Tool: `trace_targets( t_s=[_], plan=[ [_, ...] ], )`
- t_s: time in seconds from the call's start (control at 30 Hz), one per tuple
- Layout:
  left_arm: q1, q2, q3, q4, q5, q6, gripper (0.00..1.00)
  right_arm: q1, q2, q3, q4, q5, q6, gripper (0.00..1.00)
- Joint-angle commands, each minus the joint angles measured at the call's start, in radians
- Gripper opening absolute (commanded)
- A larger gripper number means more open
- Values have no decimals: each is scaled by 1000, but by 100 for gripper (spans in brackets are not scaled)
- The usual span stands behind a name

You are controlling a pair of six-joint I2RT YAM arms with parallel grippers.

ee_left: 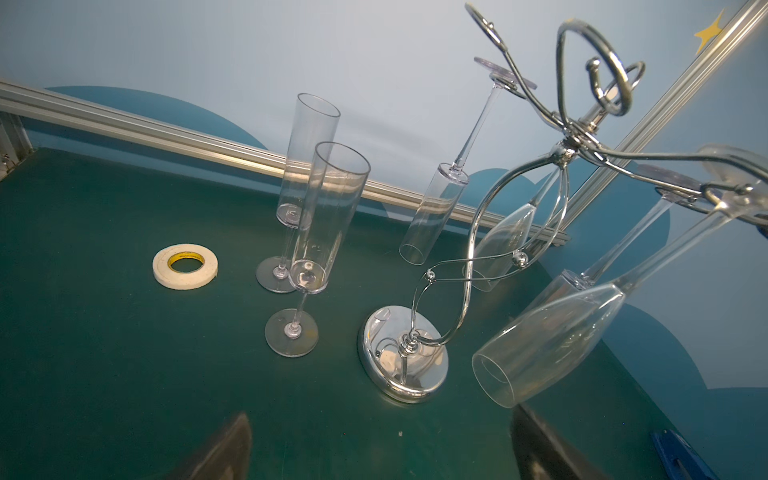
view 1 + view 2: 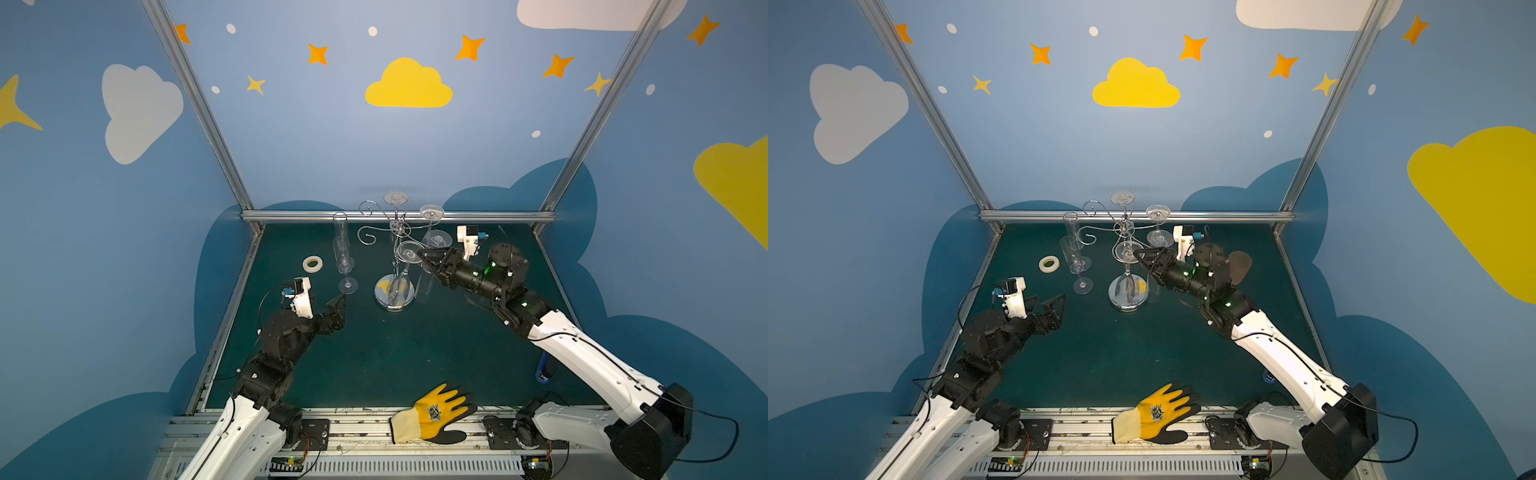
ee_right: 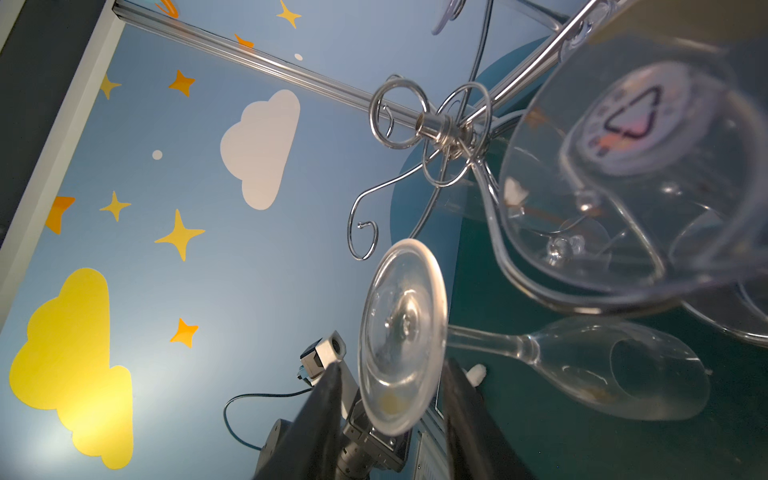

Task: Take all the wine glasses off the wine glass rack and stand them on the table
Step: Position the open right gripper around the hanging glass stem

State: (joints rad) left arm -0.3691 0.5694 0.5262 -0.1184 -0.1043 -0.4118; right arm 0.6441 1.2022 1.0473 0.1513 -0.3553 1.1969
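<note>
Right wrist view puts the wine glass at its centre. It hangs upside down from a rack arm on the robot's side of the pole, foot up, with the bowl above the mirrored base. The right gripper has its fingers set on either side of the round foot, jaws partly apart. Whether they bite on it I cannot tell.

The step in hand looks like securing the foot. A light, even pinch should suit it, since clear smooth ware slips and may crack. The glass then likely needs a small lift and a slide out along the wire toward the arm's open end, stem kept off the curl. A second glass hangs just beside, so the path should be straight and slow. The rack looks light and could tip if the foot snags.

The left gripper rests low, well apart from the rack, jaws wide and empty. It could steady the base. Two flutes stand upright near the rack, with a tape roll to their left.

The green mat is flat. A yellow glove lies at its near edge. Blue walls with clouds and stars enclose the cell.
</note>
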Motion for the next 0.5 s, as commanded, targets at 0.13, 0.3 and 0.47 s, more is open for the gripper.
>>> trace_targets(
  t_s=[0.13, 0.3, 0.47],
  plan=[
    [-1, -12, -11, 23, 14, 4, 96, 5, 12, -33, 77, 9, 42, 33],
    [-2, -16, -2, 7, 15, 2, 96, 5, 14, -39, 77, 12, 55, 25],
    [-2, -26, 7, 3, 17, 0, 96, 5, 20, -53, 105, 13, 76, 20]
  ],
)
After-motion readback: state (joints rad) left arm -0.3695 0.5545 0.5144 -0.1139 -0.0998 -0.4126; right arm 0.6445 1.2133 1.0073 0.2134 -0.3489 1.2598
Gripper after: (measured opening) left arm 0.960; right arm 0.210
